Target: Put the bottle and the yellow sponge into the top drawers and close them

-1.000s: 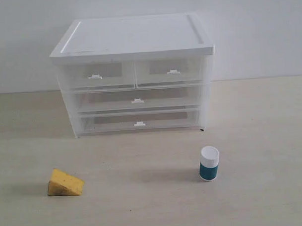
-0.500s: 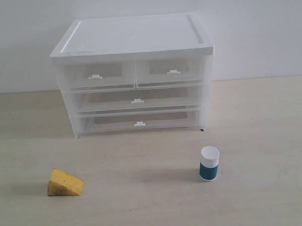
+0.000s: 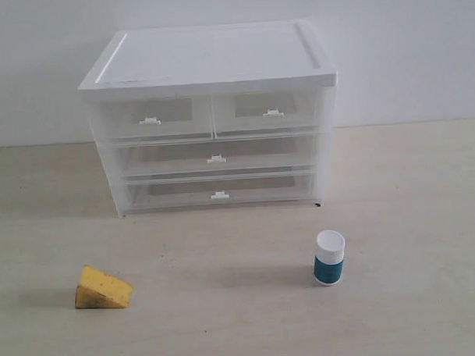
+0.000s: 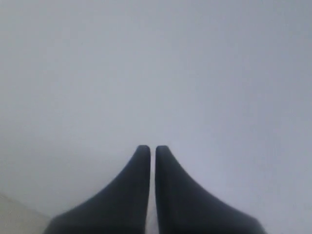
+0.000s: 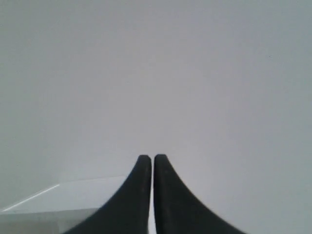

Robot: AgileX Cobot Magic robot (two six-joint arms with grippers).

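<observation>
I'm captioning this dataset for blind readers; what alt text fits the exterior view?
A white-topped cabinet of clear drawers stands at the back of a pale table, its two top drawers and two wide ones all shut. In front, a yellow sponge lies to the left and a teal bottle stands upright to the right.

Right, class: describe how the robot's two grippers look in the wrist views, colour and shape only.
The left gripper and right gripper look alike: two plain black fingers each, broad at the base, curving to narrow rounded tips. No cables or markings show; the arms are out of view.
</observation>
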